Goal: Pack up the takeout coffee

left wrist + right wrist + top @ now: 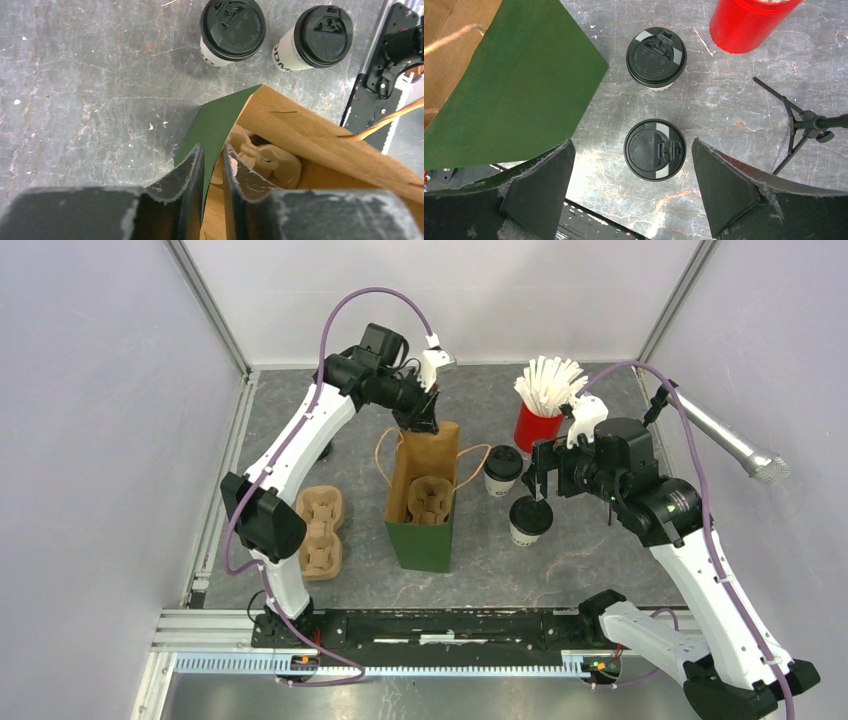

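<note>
Two white takeout coffee cups with black lids stand on the table right of the green bag (pixel 424 540): the far cup (pixel 503 468) and the near cup (pixel 529 520). My right gripper (pixel 537 490) hovers above the near cup (pixel 654 149), open wide, its fingers well above the lid and clear of it. The far cup (pixel 656 56) stands beyond. My left gripper (pixel 214 152) straddles the bag's far rim (pixel 215 125). Its jaws are nearly together, and a slim gap shows beside the paper. A brown pulp carrier (pixel 428 498) lies inside the bag.
A second pulp carrier (pixel 320 530) lies on the table left of the bag. A red cup of white straws (pixel 537 425) stands behind the coffee cups. A microphone (pixel 730 445) on a thin stand (pixel 799 125) reaches in from the right.
</note>
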`<state>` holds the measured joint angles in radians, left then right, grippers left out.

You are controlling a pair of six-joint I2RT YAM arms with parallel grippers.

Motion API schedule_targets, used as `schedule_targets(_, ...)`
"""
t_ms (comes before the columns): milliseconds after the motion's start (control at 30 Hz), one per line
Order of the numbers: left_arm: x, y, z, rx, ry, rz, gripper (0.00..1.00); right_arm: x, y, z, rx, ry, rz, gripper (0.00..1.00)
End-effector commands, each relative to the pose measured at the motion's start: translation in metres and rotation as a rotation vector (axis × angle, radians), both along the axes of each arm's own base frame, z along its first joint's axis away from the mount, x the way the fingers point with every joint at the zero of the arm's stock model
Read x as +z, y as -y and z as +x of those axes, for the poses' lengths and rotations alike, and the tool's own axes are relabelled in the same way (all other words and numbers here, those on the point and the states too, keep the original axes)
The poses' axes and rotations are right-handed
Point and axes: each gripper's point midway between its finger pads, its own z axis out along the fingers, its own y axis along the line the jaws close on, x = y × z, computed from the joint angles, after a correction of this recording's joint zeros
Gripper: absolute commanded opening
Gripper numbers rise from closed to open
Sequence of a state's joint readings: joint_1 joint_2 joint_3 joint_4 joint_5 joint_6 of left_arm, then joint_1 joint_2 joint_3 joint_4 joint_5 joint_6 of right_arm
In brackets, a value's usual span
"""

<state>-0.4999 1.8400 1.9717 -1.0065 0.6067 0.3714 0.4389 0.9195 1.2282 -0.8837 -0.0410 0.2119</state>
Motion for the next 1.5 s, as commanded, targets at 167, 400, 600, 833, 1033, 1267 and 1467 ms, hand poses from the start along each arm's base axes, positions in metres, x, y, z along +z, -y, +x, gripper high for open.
schedule_targets(167, 0.035, -0.002, 0.001, -0.001, 0.104, -0.015, 0.02, 0.021, 0.004, -0.001, -0.016, 0.059, 0.016, 0.95)
schedule_targets(400, 0.029, -0.041, -0.011, 0.236, 0.046, 0.096, 0.02, 0.018, 0.001, 0.003, -0.02, 0.058, 0.028, 0.94)
schedule_targets(600, 0.03, -0.057, -0.024, 0.493, -0.061, 0.028, 0.02, 0.005, -0.001, 0.008, -0.055, 0.025, 0.046, 0.94)
schedule_targets(833, 0.028, -0.061, -0.031, 0.693, -0.139, -0.12, 0.02, -0.015, 0.008, 0.011, -0.126, -0.018, 0.022, 0.95)
schedule_targets(1033, 0.034, -0.058, -0.032, 0.784, -0.181, -0.306, 0.02, -0.027, 0.021, 0.016, -0.168, 0.004, -0.043, 0.97)
schedule_targets(1267, 0.034, -0.062, -0.031, 0.866, -0.239, -0.375, 0.02, -0.047, 0.011, 0.025, -0.147, -0.071, -0.069, 0.96)
schedule_targets(1467, 0.033, -0.071, -0.028, 0.898, -0.233, -0.318, 0.02, -0.059, 0.01, 0.031, -0.134, -0.096, -0.104, 0.96)
